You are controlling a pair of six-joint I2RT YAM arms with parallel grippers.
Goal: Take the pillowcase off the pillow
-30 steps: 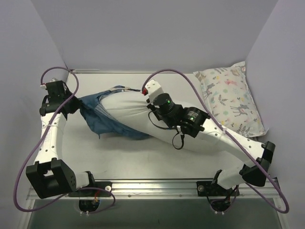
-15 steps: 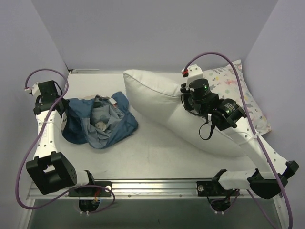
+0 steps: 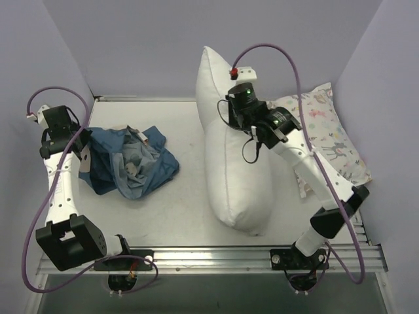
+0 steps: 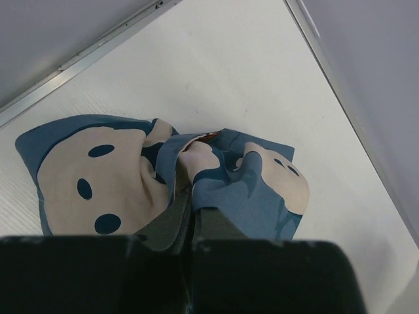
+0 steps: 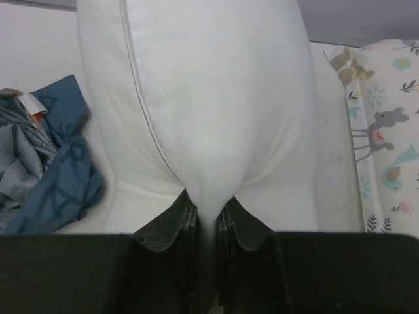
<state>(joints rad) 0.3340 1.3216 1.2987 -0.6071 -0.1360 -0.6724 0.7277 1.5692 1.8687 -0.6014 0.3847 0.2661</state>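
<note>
Compared with one second ago, the pillow (image 3: 237, 171) has come fully out of the pillowcase (image 3: 134, 163); I judge the separation complete. The pillow now stands on end at frame centre. The pillowcase lies crumpled at left on the desk (image 3: 183, 219). The right arm reaches toward upper centre, and the right fingers (image 5: 247, 229) are closed on a pillow fold. The left arm is folded at far left, and the left fingers (image 4: 219, 226) clamp the pillowcase.

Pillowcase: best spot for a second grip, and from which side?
Likely the pillowcase flap spread flat at its right edge, approached from the pillow side: it juts clear of the bunched folds, opposite the left gripper pinch.
</note>
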